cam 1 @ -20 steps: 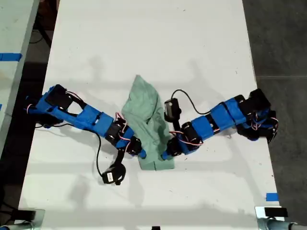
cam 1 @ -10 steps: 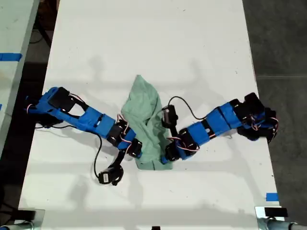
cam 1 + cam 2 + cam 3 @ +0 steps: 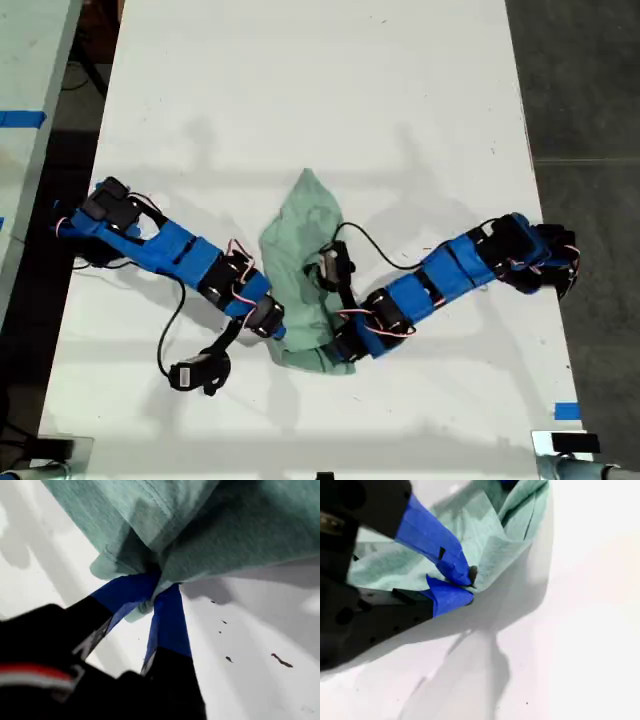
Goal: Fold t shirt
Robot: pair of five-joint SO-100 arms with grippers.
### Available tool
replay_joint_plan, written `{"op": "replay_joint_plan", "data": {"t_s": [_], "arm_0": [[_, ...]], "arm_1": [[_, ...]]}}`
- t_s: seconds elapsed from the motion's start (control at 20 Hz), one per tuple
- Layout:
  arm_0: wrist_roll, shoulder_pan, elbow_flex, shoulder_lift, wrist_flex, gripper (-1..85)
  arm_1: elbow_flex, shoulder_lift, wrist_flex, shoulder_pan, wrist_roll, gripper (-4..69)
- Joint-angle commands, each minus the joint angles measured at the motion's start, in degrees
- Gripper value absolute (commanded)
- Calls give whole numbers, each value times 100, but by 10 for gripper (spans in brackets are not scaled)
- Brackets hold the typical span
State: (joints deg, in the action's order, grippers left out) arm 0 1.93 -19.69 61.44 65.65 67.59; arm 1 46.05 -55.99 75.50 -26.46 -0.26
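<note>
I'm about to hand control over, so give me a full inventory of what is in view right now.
t shirt: one, pale mint green, bunched at the table's middle between both arms.
table: one, white, filling most of the exterior view.
tape mark: one, blue, at the table's edge, lower right of the exterior view.
second table: one, pale, with blue tape, at the exterior view's left edge.
floor: dark grey, exterior view's right.
my first gripper: blue fingers shut on the t shirt.
my second gripper: blue fingers shut on the t shirt's edge.
</note>
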Motion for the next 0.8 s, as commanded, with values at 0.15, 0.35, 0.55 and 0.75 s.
{"op": "replay_joint_plan", "data": {"t_s": [0.15, 0.35, 0.55, 0.75], "arm_0": [[211, 738, 396, 1626, 1336, -4], [1046, 1960, 1415, 2566, 1354, -4], [1942, 3278, 2101, 3111, 1283, 63], [2663, 4500, 2232, 3867, 1362, 235]], "arm_1": [[-114, -1916, 545, 1028, -1292, -2], [457, -2628, 932, 2408, -2241, -2], [1195, -3217, 993, 3656, -2971, 83], [932, -3779, 1907, 4764, -3533, 529]]}}
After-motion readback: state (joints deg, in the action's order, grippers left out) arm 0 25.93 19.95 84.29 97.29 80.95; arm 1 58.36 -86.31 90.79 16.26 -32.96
